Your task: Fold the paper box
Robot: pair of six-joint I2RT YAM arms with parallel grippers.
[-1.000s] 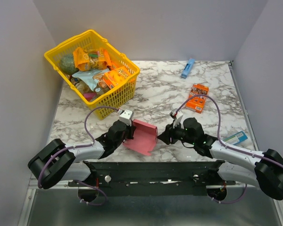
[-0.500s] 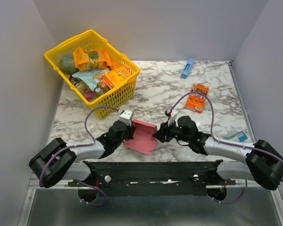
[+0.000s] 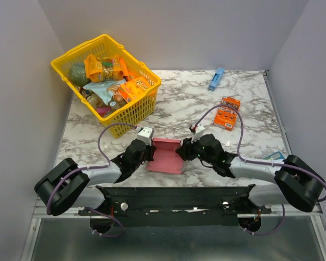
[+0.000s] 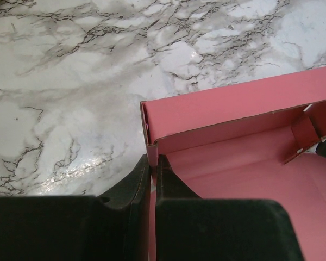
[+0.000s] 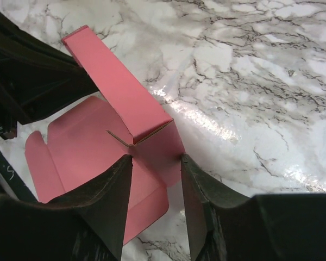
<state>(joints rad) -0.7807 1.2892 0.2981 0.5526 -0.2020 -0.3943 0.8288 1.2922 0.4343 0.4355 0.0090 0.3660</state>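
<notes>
1. At the near edge of the bench [image 3: 185,103], both arms were seen stretched inward from their bases, with the two grippers facing each other across a narrow gap.
2. The paper box [image 3: 165,156] was seen lying in that gap, close to the near edge and about midway between the bench's left and right edges. It was pink and unprinted, and it lay with its inside upward and its long far wall raised.
3. The left gripper [image 4: 153,160] was seen clamped on the box's left wall, just short of the far-left corner. The thin card was pinched between fingers that were almost together.
4. The right gripper [image 5: 156,160] was seen with its jaws apart, one finger on either side of the box's right end, where the walls met at a folded corner. Whether the pads pressed on the card could not be told.
5. A small teal and white carton [image 3: 273,158] was seen near the right edge, partly hidden behind the right arm.
6. Farther back on the right half, an orange printed box [image 3: 227,113] was seen lying flat, well apart from the pink card.
7. A yellow basket [image 3: 133,114] filled with snack packets was seen at the far-left corner.
8. A slim blue box [image 3: 216,79] was seen at the far edge, right of the middle
</notes>
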